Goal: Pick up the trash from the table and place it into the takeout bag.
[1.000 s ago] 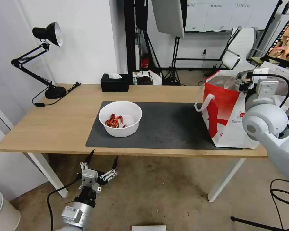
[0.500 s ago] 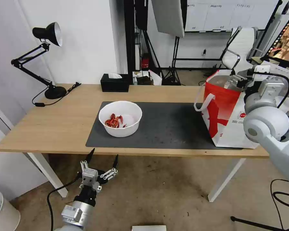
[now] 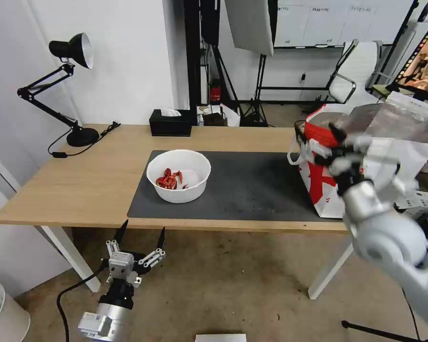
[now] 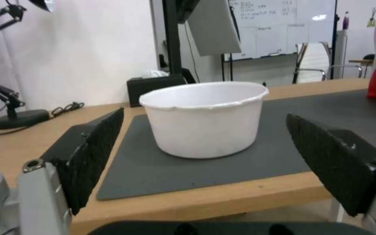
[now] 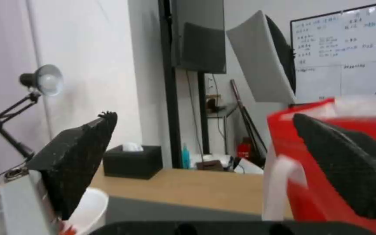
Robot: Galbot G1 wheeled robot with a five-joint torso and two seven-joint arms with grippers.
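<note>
My right gripper (image 3: 318, 140) has come away from the top of the bag (image 3: 325, 190). A moment ago it was up over the bag's open mouth. Now it hangs in front of the bag's red side, near the white handle, with its fingers spread wide and nothing between them. I think whatever it carried is now inside the bag, so that piece is done.

My left gripper (image 3: 140, 235) has slid a little to the left. It waits just in front of the table (image 3: 81, 190), a little higher than its top, and its fingers are wide open and empty too.

The white bowl (image 3: 178, 175) with red scraps sits on the dark mat (image 3: 252, 190), right in front of my left gripper. I think the bowl is the last trash left to pick up.
</note>
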